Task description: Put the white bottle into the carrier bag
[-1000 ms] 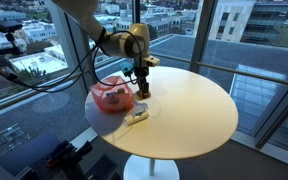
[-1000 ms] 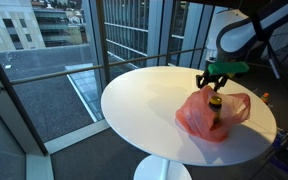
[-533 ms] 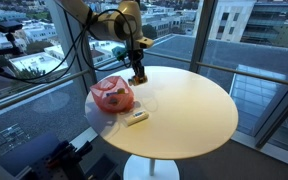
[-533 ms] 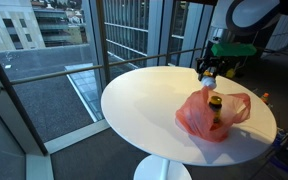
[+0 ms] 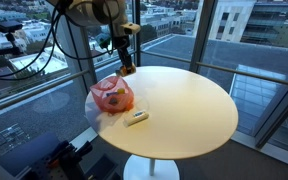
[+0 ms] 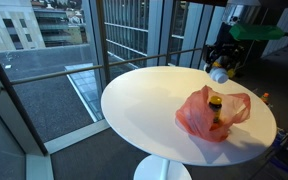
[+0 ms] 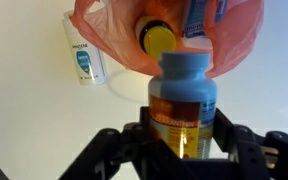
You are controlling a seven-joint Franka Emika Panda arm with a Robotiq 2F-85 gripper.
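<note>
My gripper hangs above the table's far edge behind the red carrier bag, and it also shows in an exterior view. In the wrist view the gripper is shut on an amber-labelled white bottle with a pale blue cap, held beside the bag's open mouth. A white bottle with a blue label lies flat on the table beside the bag, and it also shows in an exterior view. A yellow-capped bottle stands inside the bag.
The round cream table stands on one pedestal next to glass walls and a railing. Black cables hang off the arm at the bag's side. Dark equipment sits on the floor under the table's edge.
My gripper has risen from just above the tabletop beside the bag and moved back toward the table's far edge, still carrying the amber-labelled bottle. The white bottle and bag have not moved.
</note>
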